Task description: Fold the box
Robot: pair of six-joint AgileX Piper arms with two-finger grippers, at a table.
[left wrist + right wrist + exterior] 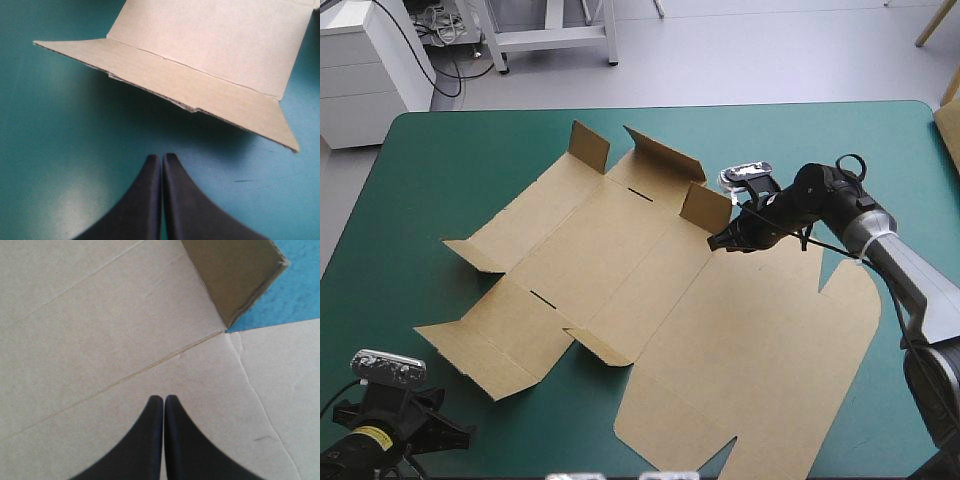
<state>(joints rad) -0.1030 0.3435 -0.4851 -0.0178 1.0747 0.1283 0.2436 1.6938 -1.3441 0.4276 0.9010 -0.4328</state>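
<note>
Fingers of the left gripper (162, 159) meet in one point, holding nothing, over bare cover (60, 125). The box (210, 45) lies ahead of them and apart, its near flap (165, 75) slanting up off the cover with shadow beneath.

From the right wrist, the right gripper (164, 399) is likewise pressed together and empty. It sits directly over the board, with its tip just short of a crease (125, 380). Whether it touches the board I cannot tell. A corner flap (235, 280) stands upright ahead and to one side.

From above, the box is spread mostly flat mid-table, its long axis running from far left to near right. The right gripper sits at its far edge beside the corner flap, so the right arm is much the nearer. The left gripper is at the near-left corner, off the board. Only this view shows the whole layout, and the wrist views show the fingers closest.
</note>
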